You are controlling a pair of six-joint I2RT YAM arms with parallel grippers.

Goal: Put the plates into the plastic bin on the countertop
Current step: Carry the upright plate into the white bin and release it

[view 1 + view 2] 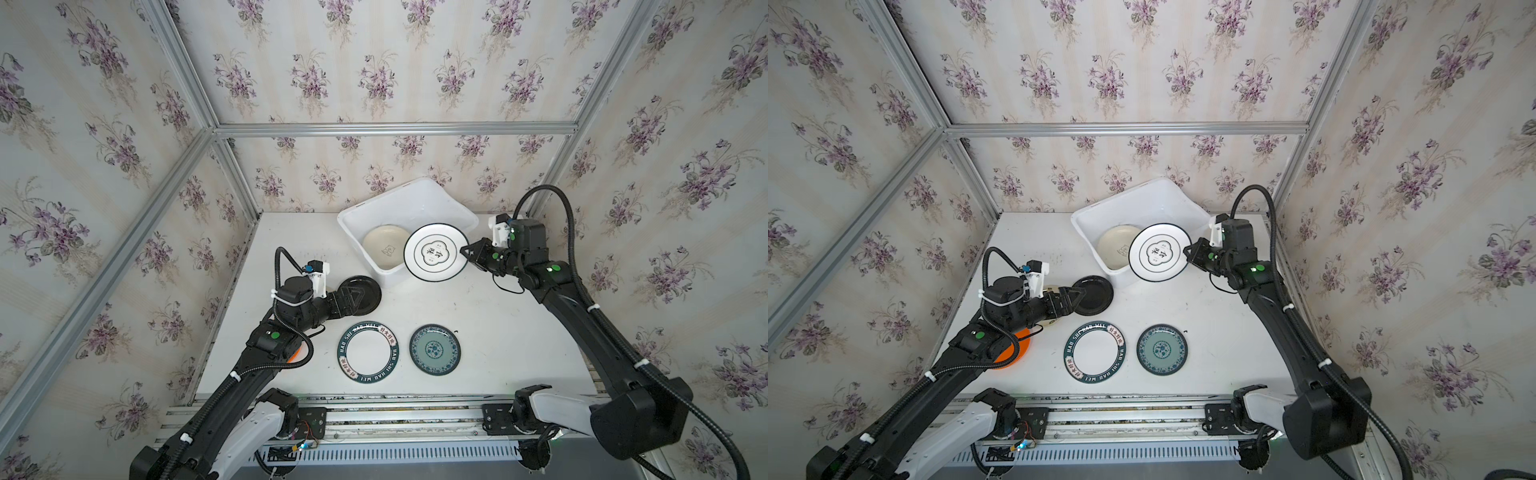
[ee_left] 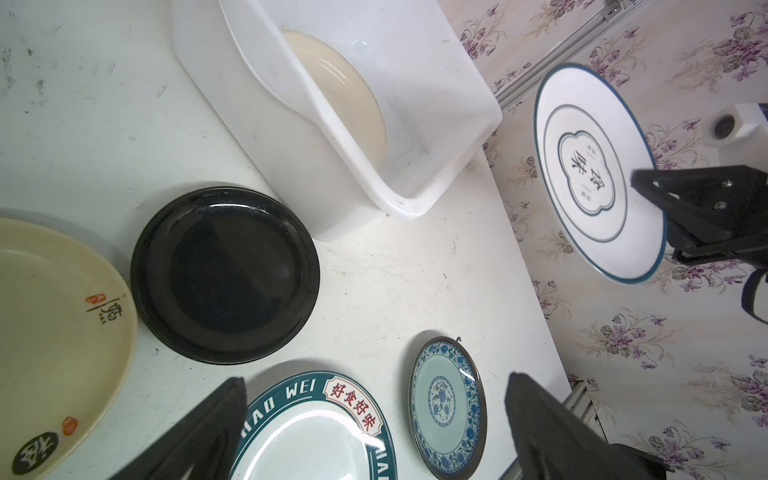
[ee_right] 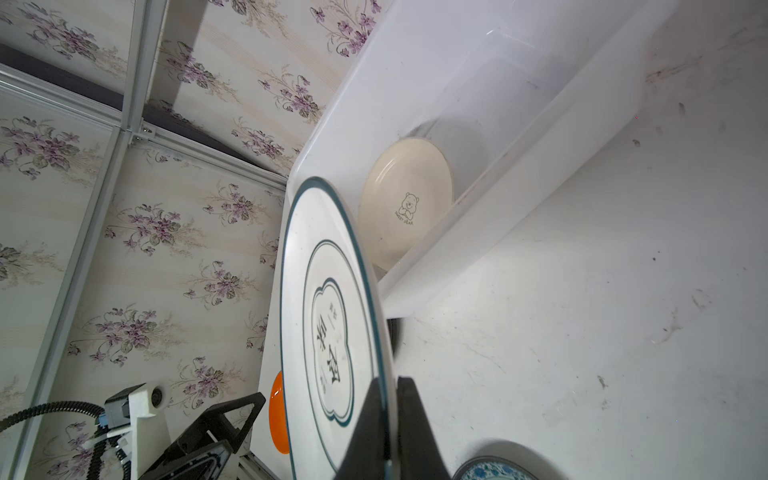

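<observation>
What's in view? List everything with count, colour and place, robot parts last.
bin: 1, white, back of the countertop
cream plates: 2, cream, one inside the bin, one left of the black plate under the left arm
white plate: 1, white with dark rim, held above the bin's near right corner
black plate: 1, glossy black, left of the bin
orange plate: 1, orange, front left, mostly under the left arm
lettered plate: 1, white with dark lettered rim, front centre
teal plate: 1, teal-patterned, right of the lettered plate
countertop: 1, white, scuffed
wallpaper: floral, purple on cream, on all walls
frame: aluminium, along the wall edges
left gripper: 1, black, open, at the black plate
right gripper: 1, black, shut on the white plate's rim
</observation>
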